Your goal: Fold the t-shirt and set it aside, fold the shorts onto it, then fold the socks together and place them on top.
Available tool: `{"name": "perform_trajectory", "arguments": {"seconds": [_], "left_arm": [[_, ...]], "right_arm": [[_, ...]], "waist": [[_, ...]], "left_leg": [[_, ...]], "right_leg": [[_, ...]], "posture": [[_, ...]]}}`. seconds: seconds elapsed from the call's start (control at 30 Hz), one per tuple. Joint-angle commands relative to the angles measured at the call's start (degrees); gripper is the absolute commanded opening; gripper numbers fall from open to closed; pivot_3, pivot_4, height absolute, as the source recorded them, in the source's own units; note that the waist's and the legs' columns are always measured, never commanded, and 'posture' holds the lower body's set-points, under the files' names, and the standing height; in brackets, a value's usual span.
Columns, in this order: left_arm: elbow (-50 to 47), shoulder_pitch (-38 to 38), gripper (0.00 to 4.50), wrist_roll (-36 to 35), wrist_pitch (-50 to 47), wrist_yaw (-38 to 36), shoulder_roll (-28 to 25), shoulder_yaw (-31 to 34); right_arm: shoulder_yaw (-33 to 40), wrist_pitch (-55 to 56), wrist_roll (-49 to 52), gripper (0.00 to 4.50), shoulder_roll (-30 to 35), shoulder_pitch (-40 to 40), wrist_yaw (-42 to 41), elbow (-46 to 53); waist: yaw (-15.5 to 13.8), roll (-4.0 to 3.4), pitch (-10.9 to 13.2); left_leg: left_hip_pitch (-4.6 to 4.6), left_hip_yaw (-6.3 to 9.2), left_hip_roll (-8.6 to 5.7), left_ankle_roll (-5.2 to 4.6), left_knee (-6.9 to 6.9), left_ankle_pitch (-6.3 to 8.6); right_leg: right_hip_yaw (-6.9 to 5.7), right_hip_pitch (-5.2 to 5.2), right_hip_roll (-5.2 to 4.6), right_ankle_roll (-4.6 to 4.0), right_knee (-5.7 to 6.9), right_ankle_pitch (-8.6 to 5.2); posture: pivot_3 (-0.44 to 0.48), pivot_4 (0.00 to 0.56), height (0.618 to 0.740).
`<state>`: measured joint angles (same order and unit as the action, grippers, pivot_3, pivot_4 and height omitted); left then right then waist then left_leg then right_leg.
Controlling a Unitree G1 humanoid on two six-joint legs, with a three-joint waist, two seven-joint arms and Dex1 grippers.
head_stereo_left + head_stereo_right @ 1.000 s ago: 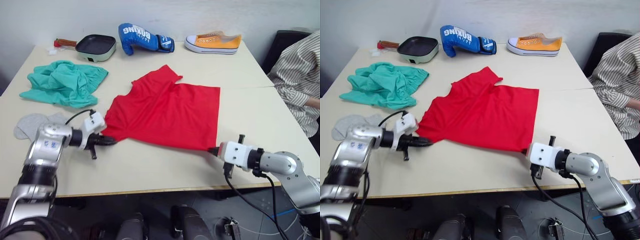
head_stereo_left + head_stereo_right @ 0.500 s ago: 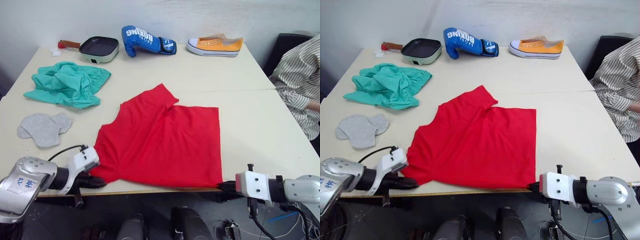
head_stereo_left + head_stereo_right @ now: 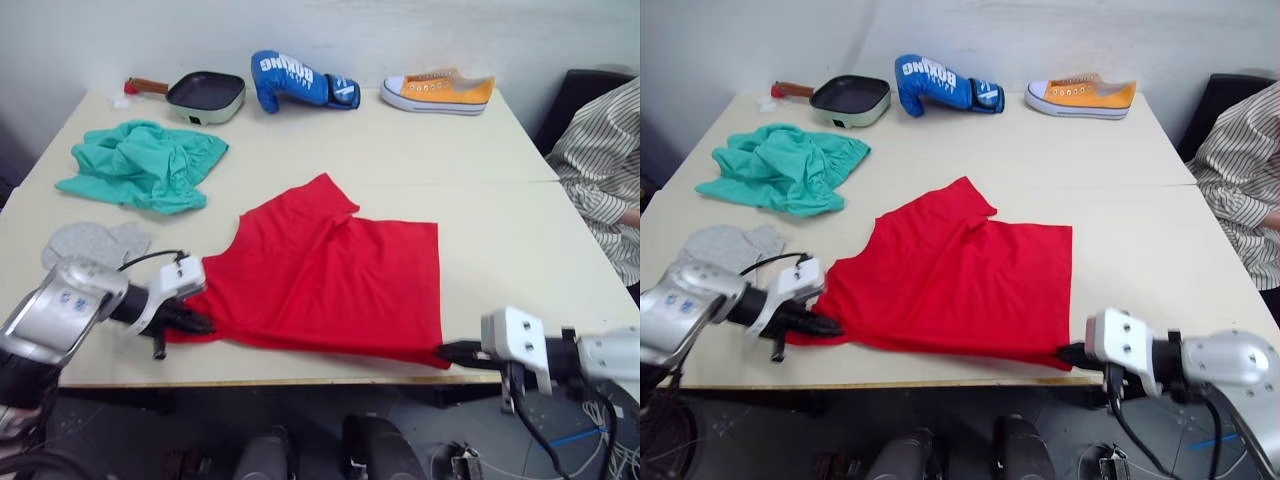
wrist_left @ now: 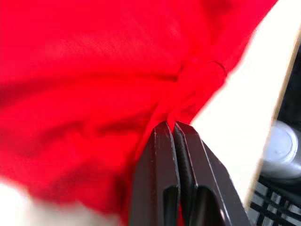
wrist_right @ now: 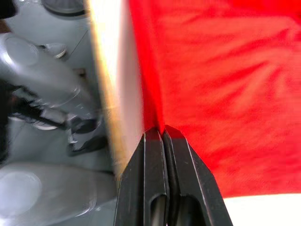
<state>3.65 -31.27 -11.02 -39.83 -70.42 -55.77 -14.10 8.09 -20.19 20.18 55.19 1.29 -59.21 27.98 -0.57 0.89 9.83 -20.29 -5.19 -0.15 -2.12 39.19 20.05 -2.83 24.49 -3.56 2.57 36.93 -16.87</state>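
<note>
T-shirt lies mid-table; shorts behind-left, socks just left.

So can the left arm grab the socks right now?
Probably not yet. The left gripper has its jaws shut on the t-shirt corner. The socks lie just beside that arm, uncovered, so it would have to let go first.

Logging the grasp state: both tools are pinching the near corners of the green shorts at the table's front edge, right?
Not the shorts. Both eye views show the left tool and right tool pinching the red t-shirt; the rest holds.
</note>
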Motion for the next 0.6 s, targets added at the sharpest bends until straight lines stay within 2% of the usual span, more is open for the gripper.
{"name": "perform_trajectory", "arguments": {"seconds": [0.03,0.07,0.1,0.13,0.2,0.23,0.27,0.37,0.43,0.47,0.53,0.6], "left_arm": [[21.52,-19.01,0.03,5.38,19.43,19.47,12.16,5.54],[29.07,-26.43,0.03,4.78,25.68,28.14,16.11,9.92],[35.93,-34.56,0.03,1.77,29.06,35.33,18.68,15.85],[40.89,-40.78,0.03,-1.01,30.62,38.36,19.27,20.2],[45.05,-48.52,0.03,-4.47,31.64,35.65,17.79,24.41],[44.73,-49.72,0.03,-5.64,32.05,31.84,16.5,25.37],[43.93,-50.07,0.03,-6.62,31.08,28.36,15.27,25.87],[36.84,-44.6,0.03,-8.84,24.55,18.88,11.29,25.23],[27.3,-35.77,0.03,-11.2,19.6,11.95,7.92,24.29],[21.88,-30.54,0.03,-13.13,13.75,8.71,5.49,23.46],[12.82,-20.77,0.03,-15.35,9.11,4.32,1.89,23.39],[5.36,-10.82,0.03,-15.7,6.45,0.72,-2.45,22.98]], "right_arm": [[-1.79,5.09,-14.19,0.0,-4.09,-19.52,17.94,-11.51],[-1.66,7.98,-19.19,0.0,-4.66,-25.68,23.95,-14.97],[-0.99,12.29,-23.73,0.0,-3.86,-31.34,28.85,-17.76],[-0.08,16.44,-26.42,0.0,-2.69,-35.79,31.55,-19.25],[1.94,22.84,-28.26,0.0,-0.16,-41.99,33.4,-20.11],[2.86,25.69,-28.28,0.0,1.14,-43.69,33.25,-19.69],[3.56,27.96,-28.02,0.0,2.21,-44.53,32.71,-19.24],[4.74,31.31,-25.37,0.0,3.36,-42.17,29.53,-17.35],[5.38,30.94,-21.62,0.0,2.32,-37.75,26.75,-14.77],[5.68,31.11,-20.38,0.0,1.91,-34.62,25.42,-13.22],[5.87,32.15,-18.4,0.0,1.46,-28.99,23.06,-10.45],[6.04,31.05,-16.4,0.0,0.29,-23.37,21.42,-7.75]], "waist": [[-0.39,0.01,0.19],[-0.81,0.05,0.4],[-1.07,0.21,0.51],[-0.96,0.32,0.51],[-0.17,0.4,0.48],[0.25,0.39,0.47],[0.86,0.35,0.45],[1.74,0.06,0.3],[2.52,-0.11,0.22],[2.76,-0.11,0.23],[3.37,-0.08,0.33],[3.34,-0.02,0.43]], "left_leg": [[0.01,-0.02,-0.03,0.0,0.07,-0.03],[-0.08,0.0,-0.06,-0.05,0.31,-0.07],[-0.74,0.06,-0.07,-0.08,0.66,-0.1],[-1.7,0.07,-0.15,-0.11,1.14,-0.21],[-3.15,0.0,-0.14,-0.07,1.47,-0.24],[-3.43,-0.2,-0.2,-0.08,1.48,-0.21],[-3.28,-0.23,-0.3,-0.08,1.26,-0.21],[-1.6,-0.17,-0.62,-0.13,0.57,-0.19],[-0.54,-0.13,-0.56,-0.55,-0.16,0.05],[-0.28,-0.12,-0.45,-0.71,-0.4,0.35],[-0.38,-0.05,-0.37,-0.52,-0.35,0.76],[-0.95,-0.02,-0.37,-0.63,0.12,0.85]], "right_leg": [[0.0,-0.02,-0.01,0.03,0.08,0.01],[-0.03,0.04,-0.02,0.17,0.16,0.11],[-0.08,0.59,-0.03,0.25,0.28,0.24],[-0.06,1.52,-0.11,0.31,0.74,0.31],[-0.1,2.98,-0.09,0.39,1.25,0.36],[-0.22,3.5,-0.11,0.4,1.36,0.37],[-0.4,3.53,-0.16,0.4,1.41,0.37],[-2.06,2.59,-0.9,0.4,1.75,0.36],[-2.77,1.66,-1.0,0.39,1.11,0.36],[-3.06,1.43,-0.97,0.38,0.78,0.35],[-3.23,1.45,-0.93,0.37,0.52,0.35],[-3.19,1.57,-0.99,0.37,0.33,0.35]], "posture": [[0.0,0.15,0.74],[0.0,0.15,0.74],[0.0,0.15,0.74],[0.0,0.15,0.74],[0.0,0.15,0.74],[0.0,0.15,0.74],[0.0,0.15,0.74],[0.0,0.15,0.74],[0.0,0.15,0.74],[0.0,0.15,0.74],[0.0,0.15,0.74],[0.0,0.15,0.74]]}}
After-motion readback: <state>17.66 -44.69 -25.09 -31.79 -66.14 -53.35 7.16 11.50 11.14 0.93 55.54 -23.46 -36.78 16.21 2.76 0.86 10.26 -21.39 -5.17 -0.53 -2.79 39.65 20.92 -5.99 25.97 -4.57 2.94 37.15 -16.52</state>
